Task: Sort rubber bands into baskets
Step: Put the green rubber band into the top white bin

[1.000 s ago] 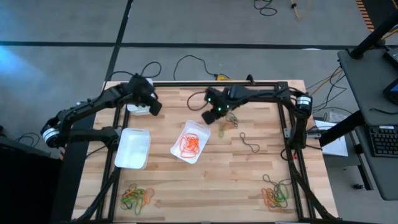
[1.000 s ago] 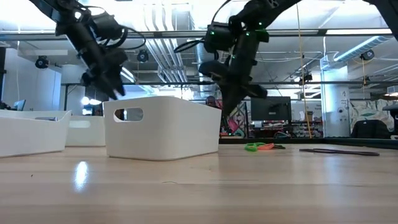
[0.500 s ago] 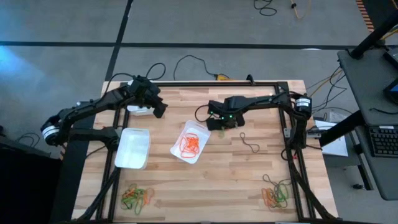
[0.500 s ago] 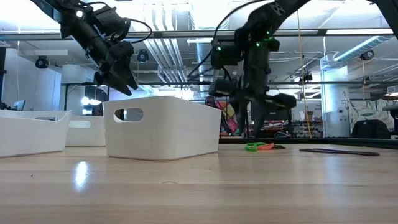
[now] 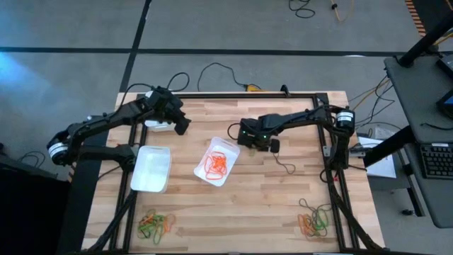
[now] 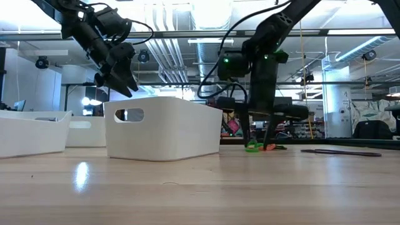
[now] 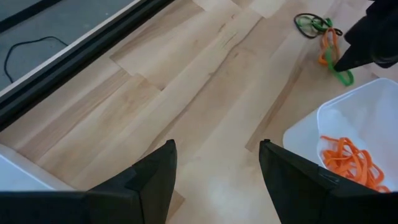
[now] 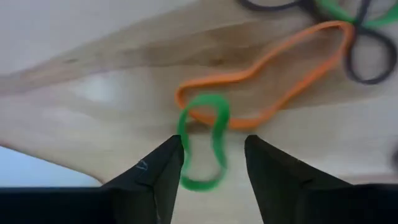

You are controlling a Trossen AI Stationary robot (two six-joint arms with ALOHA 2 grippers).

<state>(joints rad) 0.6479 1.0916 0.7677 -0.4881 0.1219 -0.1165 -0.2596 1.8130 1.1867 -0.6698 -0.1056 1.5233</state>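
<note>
The right gripper (image 8: 208,163) has dropped to the tabletop with fingers now parted, straddling a green rubber band (image 8: 200,149) overlapping an orange band (image 8: 273,74); probably a fresh pick. The basket (image 5: 200,170) sits just beside.

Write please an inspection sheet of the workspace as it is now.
Surface: wooden table, in a black frame.
Job's things: three trays; the middle tray holds orange bands; the left tray looks empty; the far tray is partly hidden by the left arm. Band piles lie at the near left and near right; a dark band lies alone.
Clutter: nothing seen.
Claws: right claw open, down at the table astride a green band that crosses an orange band; left claw open, empty, raised near the far tray.
Cables: black cables on the floor beyond the table.
Surroundings: desk with keyboard at right.
</note>
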